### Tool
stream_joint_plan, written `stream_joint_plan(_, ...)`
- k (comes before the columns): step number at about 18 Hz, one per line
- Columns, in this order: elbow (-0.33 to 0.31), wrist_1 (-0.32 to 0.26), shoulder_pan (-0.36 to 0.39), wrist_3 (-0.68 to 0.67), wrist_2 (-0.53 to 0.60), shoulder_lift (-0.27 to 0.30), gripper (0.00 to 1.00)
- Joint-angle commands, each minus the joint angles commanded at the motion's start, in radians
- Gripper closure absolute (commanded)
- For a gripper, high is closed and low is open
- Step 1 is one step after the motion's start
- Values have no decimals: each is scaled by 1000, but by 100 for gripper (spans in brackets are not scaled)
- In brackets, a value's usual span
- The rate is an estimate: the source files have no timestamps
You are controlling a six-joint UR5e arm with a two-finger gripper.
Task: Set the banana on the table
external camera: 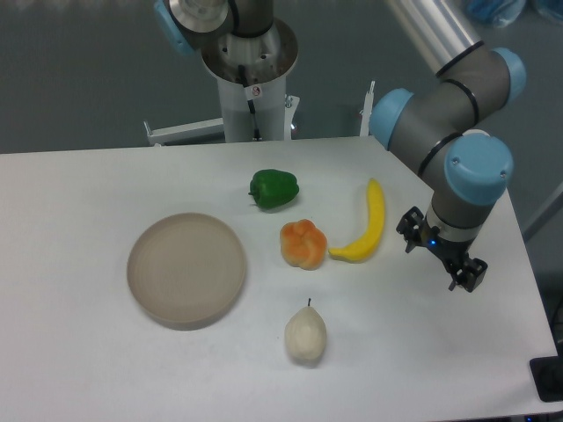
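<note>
glossy curved banana (pixel 365 226) lies on matte white table (pixel 88 369); hand (pixel 442 260) beside it, finger spread unclear.

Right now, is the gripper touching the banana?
Apart. The camera view shows bare table between the gripper and the banana.

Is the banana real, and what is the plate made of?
The banana looks like plastic: even bright yellow, smooth and glossy, no brown spots, though I can't be sure. The plate looks like matte beige plastic or ceramic: dull, no shine; which one is unclear.
</note>
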Motion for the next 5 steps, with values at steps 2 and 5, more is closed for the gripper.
stream_joint_plan(2, 3, 2, -2, -2, 0, -6, 0)
stream_joint_plan(5, 5, 0, -2, 0, 2, -6, 0)
